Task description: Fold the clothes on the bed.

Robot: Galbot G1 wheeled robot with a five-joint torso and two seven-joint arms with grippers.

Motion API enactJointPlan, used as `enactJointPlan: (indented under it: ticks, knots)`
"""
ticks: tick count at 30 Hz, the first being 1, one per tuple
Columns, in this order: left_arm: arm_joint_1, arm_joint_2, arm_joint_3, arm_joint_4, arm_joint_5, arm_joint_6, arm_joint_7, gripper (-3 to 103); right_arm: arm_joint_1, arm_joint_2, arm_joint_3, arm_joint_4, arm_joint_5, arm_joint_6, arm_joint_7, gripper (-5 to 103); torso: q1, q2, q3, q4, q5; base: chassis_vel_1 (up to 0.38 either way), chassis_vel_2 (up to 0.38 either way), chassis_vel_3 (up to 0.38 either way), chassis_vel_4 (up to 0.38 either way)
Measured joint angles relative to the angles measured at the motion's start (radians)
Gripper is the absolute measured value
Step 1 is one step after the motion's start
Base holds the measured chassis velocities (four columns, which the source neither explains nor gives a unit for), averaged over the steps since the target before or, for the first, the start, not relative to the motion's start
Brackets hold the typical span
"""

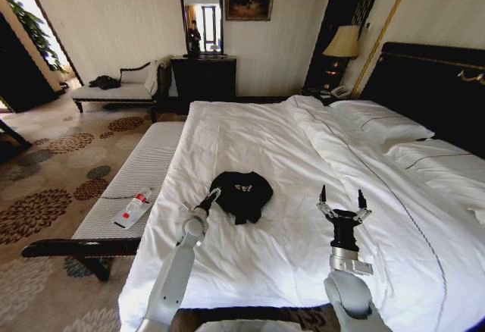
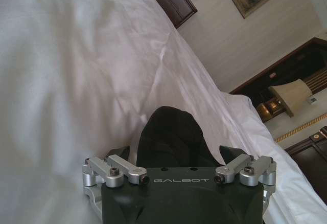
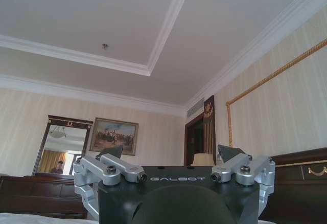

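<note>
The clothes, one black T-shirt (image 1: 241,192) with small white lettering, lie bunched in a small heap on the white bed (image 1: 258,142), near its foot. My left gripper (image 1: 214,193) reaches the heap's left edge. In the left wrist view it (image 2: 173,155) is open, its fingers (image 2: 120,152) spread to either side of the T-shirt (image 2: 171,132). My right gripper (image 1: 341,196) stands above the sheet to the right of the heap, well apart from it, pointing up and open. Its fingers (image 3: 115,151) are wide apart with nothing between them in the right wrist view.
A narrow striped bench (image 1: 144,173) runs along the bed's left side with a bottle (image 1: 135,207) on it. Pillows (image 1: 379,123) and the dark headboard (image 1: 432,82) are at the far right. A chaise lounge (image 1: 114,89) and a dark dresser (image 1: 203,78) stand by the far wall.
</note>
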Motion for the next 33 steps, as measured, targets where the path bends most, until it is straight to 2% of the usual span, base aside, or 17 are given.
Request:
enactJointPlan:
  ticks: [3,5,7,8,9,11,12,13,15,16,17,21,22,24,26,29,33]
  knots:
    - [-0.013,-0.001,-0.001,0.013,0.015,-0.008,-0.006,94,0.000,0.002,0.000,-0.007,0.000,0.003,0.000,100,0.000,0.000,0.000,0.0000,0.0001,0.000,0.000,0.000,0.000]
    - [-0.014,-0.001,-0.001,0.013,0.015,-0.008,-0.007,94,0.000,0.002,0.000,-0.008,0.000,0.004,0.000,100,0.000,0.000,0.000,0.0000,0.0001,0.000,0.000,0.000,0.000]
    - [-0.015,0.004,-0.003,0.012,0.016,-0.009,-0.012,78,0.002,0.003,-0.001,-0.016,0.000,0.008,-0.001,100,0.000,0.000,0.000,0.0001,0.0000,0.000,0.000,0.000,0.000]
    - [-0.014,0.007,-0.003,0.008,0.016,-0.009,-0.013,78,0.003,0.004,-0.001,-0.019,0.000,0.008,-0.001,100,0.000,0.000,0.000,0.0001,0.0000,0.000,0.000,0.000,0.000]
    - [-0.013,0.009,-0.003,0.006,0.017,-0.009,-0.013,73,0.004,0.004,-0.002,-0.019,-0.001,0.009,-0.002,100,0.000,0.000,0.000,0.0001,0.0000,0.000,0.000,0.000,0.000]
    - [-0.010,0.011,-0.002,0.004,0.017,-0.009,-0.014,73,0.006,0.004,-0.002,-0.021,-0.001,0.009,-0.002,100,0.000,0.000,0.000,0.0002,0.0000,0.000,0.000,0.000,0.000]
    - [-0.007,0.013,-0.002,0.002,0.017,-0.009,-0.014,61,0.009,0.004,-0.003,-0.022,-0.001,0.009,-0.002,100,0.000,0.000,0.000,0.0002,0.0000,0.000,0.000,0.000,0.000]
    - [-0.007,0.013,-0.002,0.002,0.019,-0.009,-0.014,56,0.010,0.004,-0.004,-0.023,-0.001,0.009,-0.002,100,0.000,0.000,0.000,0.0002,0.0000,0.000,0.000,0.000,0.000]
    - [-0.006,0.012,-0.003,0.003,0.021,-0.009,-0.015,56,0.010,0.004,-0.005,-0.024,-0.001,0.009,-0.002,100,0.000,0.000,0.000,0.0002,0.0000,0.000,0.000,0.000,0.000]
    - [-0.005,0.010,-0.003,0.004,0.023,-0.009,-0.015,51,0.010,0.004,-0.005,-0.025,-0.002,0.009,-0.003,100,0.000,0.000,0.000,0.0002,0.0000,0.000,0.000,0.000,0.000]
    - [-0.005,0.010,-0.003,0.004,0.023,-0.009,-0.015,51,0.010,0.004,-0.005,-0.025,-0.002,0.009,-0.003,100,0.000,0.000,0.000,0.0002,0.0000,0.000,0.000,0.000,0.000]
    - [-0.003,0.004,-0.004,0.010,0.031,-0.007,-0.016,29,0.004,0.003,-0.003,-0.017,-0.002,0.009,-0.003,100,0.000,0.000,0.000,0.0000,0.0000,0.000,0.000,0.000,0.000]
    - [-0.003,0.004,-0.004,0.010,0.031,-0.007,-0.016,29,0.004,0.003,-0.003,-0.017,-0.002,0.009,-0.003,100,0.000,0.000,0.000,0.0000,0.0000,0.000,0.000,0.000,0.000]
    - [-0.001,0.003,-0.006,0.012,0.033,-0.006,-0.017,18,-0.001,0.003,0.000,-0.013,-0.002,0.011,-0.003,100,0.000,0.000,0.000,0.0000,0.0000,0.000,0.000,0.000,0.000]
    - [0.000,0.003,-0.006,0.012,0.033,-0.006,-0.018,18,-0.001,0.003,0.000,-0.013,-0.002,0.011,-0.003,100,0.000,0.000,0.000,0.0001,0.0000,0.000,0.000,0.000,0.000]
    - [0.003,0.004,-0.011,0.008,0.034,-0.006,-0.023,3,-0.003,0.003,0.002,-0.012,-0.002,0.013,-0.003,100,0.000,0.000,0.000,0.0000,-0.0001,0.000,0.000,0.000,0.000]
    - [0.011,0.014,-0.020,-0.016,0.028,-0.005,-0.031,2,0.004,-0.003,0.001,-0.022,0.004,0.011,0.002,100,0.000,0.000,0.000,-0.0001,0.0000,0.000,0.000,0.000,0.000]
